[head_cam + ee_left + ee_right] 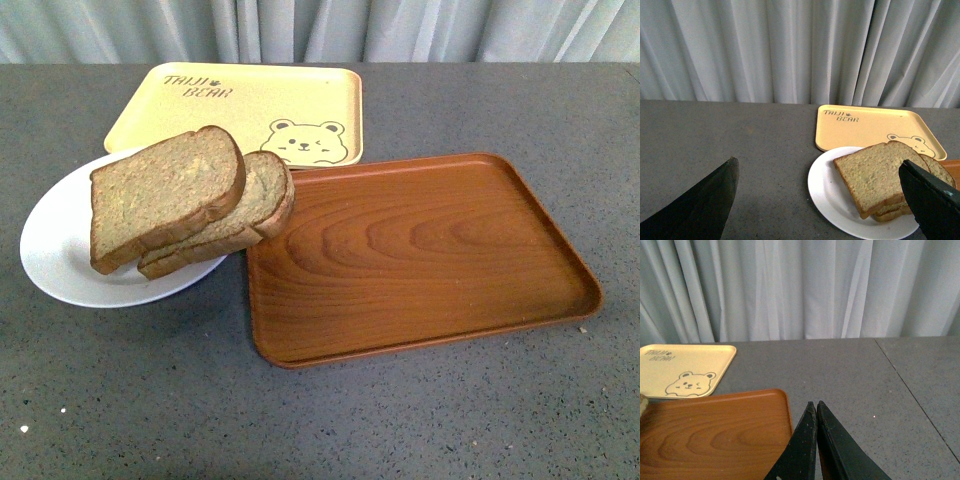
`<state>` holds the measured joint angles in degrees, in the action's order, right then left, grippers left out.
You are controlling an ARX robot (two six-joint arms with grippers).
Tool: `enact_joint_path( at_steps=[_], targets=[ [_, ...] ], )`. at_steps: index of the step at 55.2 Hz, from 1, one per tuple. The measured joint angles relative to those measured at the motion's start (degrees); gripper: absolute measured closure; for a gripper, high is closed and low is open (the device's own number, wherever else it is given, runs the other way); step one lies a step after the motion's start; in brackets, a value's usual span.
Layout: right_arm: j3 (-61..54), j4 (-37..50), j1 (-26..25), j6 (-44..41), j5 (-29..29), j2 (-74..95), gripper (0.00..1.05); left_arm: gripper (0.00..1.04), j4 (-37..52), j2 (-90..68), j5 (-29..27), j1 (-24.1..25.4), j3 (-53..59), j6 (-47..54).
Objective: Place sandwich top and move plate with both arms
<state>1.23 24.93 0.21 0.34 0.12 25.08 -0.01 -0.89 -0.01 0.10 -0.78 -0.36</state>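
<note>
1. The sandwich top (pixel 165 195), a thick slice of speckled brown bread, lies on a second slice (pixel 265 190) on the white plate (pixel 60 250). It is set askew, so the lower slice's crust end shows on the side nearer the wood-grain tray (pixel 420 250).
2. The plate sits on the grey bench (pixel 400 420) at the robot's left, just in front of the yellow bear-print tray (pixel 250 100) and close beside the wood-grain tray. The lower slice juts past the plate's rim toward the wood-grain tray.
3. The left hand (pixel 817 164) hangs above the bench on the near side of the plate with its two dark fingers (pixel 710 200) spread wide, holding nothing. In the left wrist view one finger overlaps the edge of the bread stack, but whether it touches cannot be told.
4. The right hand (pixel 816 404) is over bare bench just beside the wood-grain tray's rim. Its fingers are pressed tip to tip, with nothing between them.
5. Neither arm shows in the front view. A pale curtain (pixel 300 30) hangs behind the bench.
</note>
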Motion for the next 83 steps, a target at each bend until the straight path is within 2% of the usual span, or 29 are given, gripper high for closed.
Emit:
enact_joint_path(
  at_steps=[45, 52, 63, 64, 65, 66, 68, 69, 70, 72, 78, 83],
  targets=[
    [0.0, -14.6, 0.0, 0.0, 0.0, -14.8, 1.03, 0.09, 0.0, 0.0, 0.0, 0.0, 0.0, 0.0],
    [0.0, -24.2, 0.0, 0.0, 0.0, -22.9, 1.03, 0.09, 0.0, 0.0, 0.0, 0.0, 0.0, 0.0],
    [0.0, -24.8, 0.0, 0.0, 0.0, -24.7, 1.03, 0.09, 0.0, 0.0, 0.0, 0.0, 0.0, 0.0],
    [0.0, -24.8, 0.0, 0.0, 0.0, -24.7, 1.03, 0.09, -0.9, -0.7, 1.7, 0.4, -0.3, -0.7],
    [0.0, -24.9, 0.0, -0.1, 0.0, -24.7, 1.02, 0.09, -4.3, -2.1, 5.7, 1.5, -1.6, -2.3],
    [0.0, -24.9, 0.0, -0.1, 0.0, -24.7, 0.99, 0.09, -6.6, -3.1, 8.3, 2.3, -2.5, -4.2],
    [0.0, -24.9, 0.0, 0.0, 0.0, -24.7, 0.94, 0.09, -14.9, -9.6, 17.0, 5.3, -6.6, -9.6],
    [0.0, -24.9, 0.0, -0.1, -0.1, -24.7, 0.90, 0.09, -16.6, -11.6, 18.9, 6.0, -7.6, -11.0],
    [0.0, -24.9, 0.0, -0.1, -0.2, -24.8, 0.85, 0.09, -19.8, -17.1, 24.0, 7.7, -9.9, -15.3],
    [0.0, -24.9, 0.0, -0.1, -0.1, -24.8, 0.78, 0.09, -18.8, -25.3, 29.0, 9.2, -11.8, -21.4],
    [0.0, -24.9, 0.0, -0.1, -0.1, -24.8, 0.60, 0.09, -9.6, -38.1, 31.6, 10.2, -14.3, -29.7],
    [0.0, -24.9, 0.0, -0.1, 0.0, -24.8, 0.39, 0.09, 4.9, -53.5, 30.2, 10.3, -17.7, -36.1]
  ],
)
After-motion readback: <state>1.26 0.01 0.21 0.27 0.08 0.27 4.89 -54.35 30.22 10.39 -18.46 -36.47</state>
